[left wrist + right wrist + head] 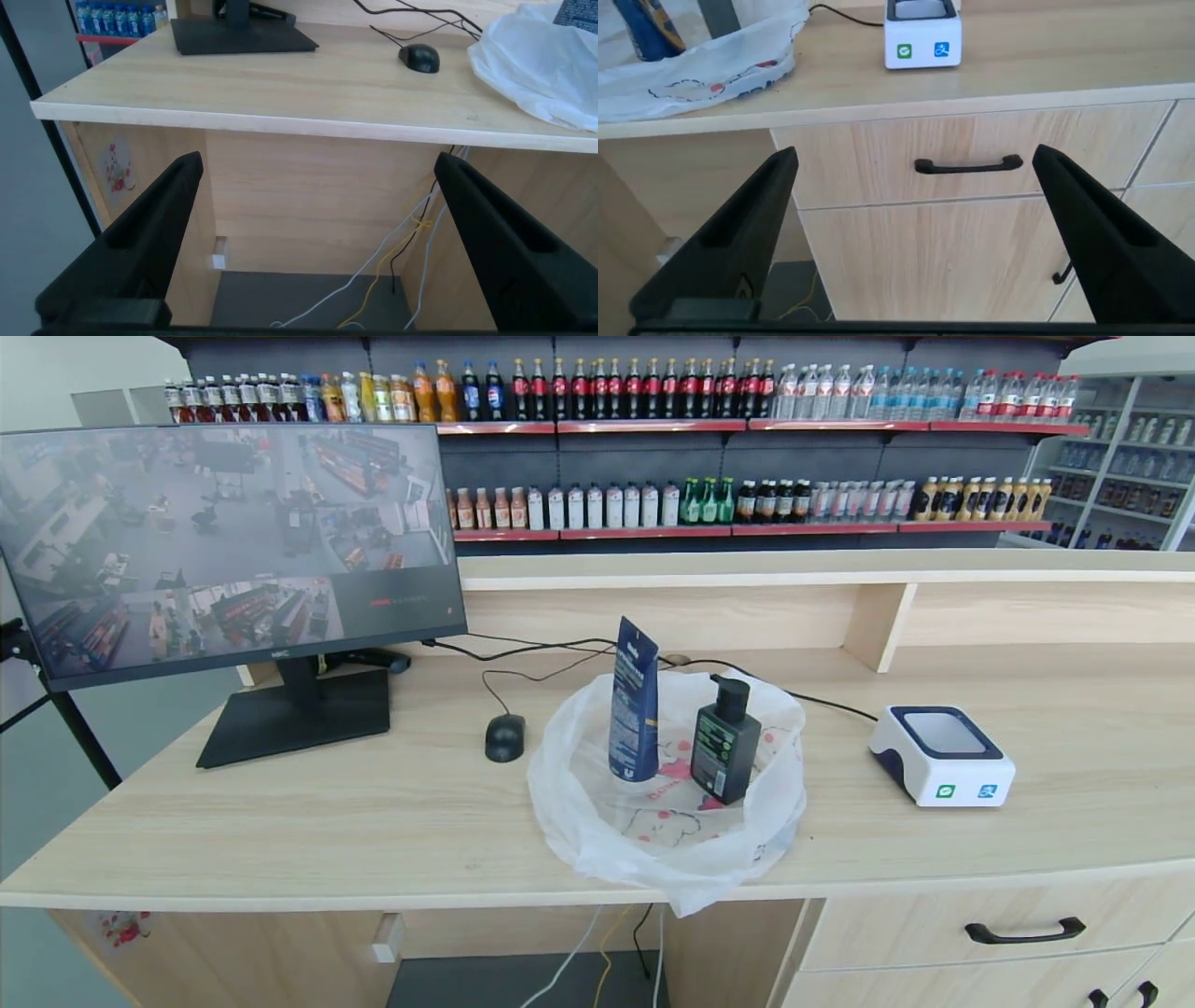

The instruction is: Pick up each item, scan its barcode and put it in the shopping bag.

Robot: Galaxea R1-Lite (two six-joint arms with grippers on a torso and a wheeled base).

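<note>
A blue tube point(633, 702) and a dark green pump bottle point(725, 741) stand upright inside the white shopping bag point(597, 821), which lies spread on the counter's middle. The white barcode scanner point(941, 755) sits to the bag's right. My left gripper point(318, 252) hangs open in front of the counter's front edge, level with the counter top, with nothing between its fingers. My right gripper point(915, 252) is open too, at the same height on the drawer side, and holds nothing. The scanner point(921, 37) and the bag point(701, 70) show beyond it on the counter.
A monitor point(224, 541) on its stand occupies the counter's left, with a black mouse point(504, 737) and cables beside it. A raised ledge point(822, 569) runs along the back. Drawers with black handles point(968, 167) sit under the counter's right; cables point(392, 271) hang beneath its middle.
</note>
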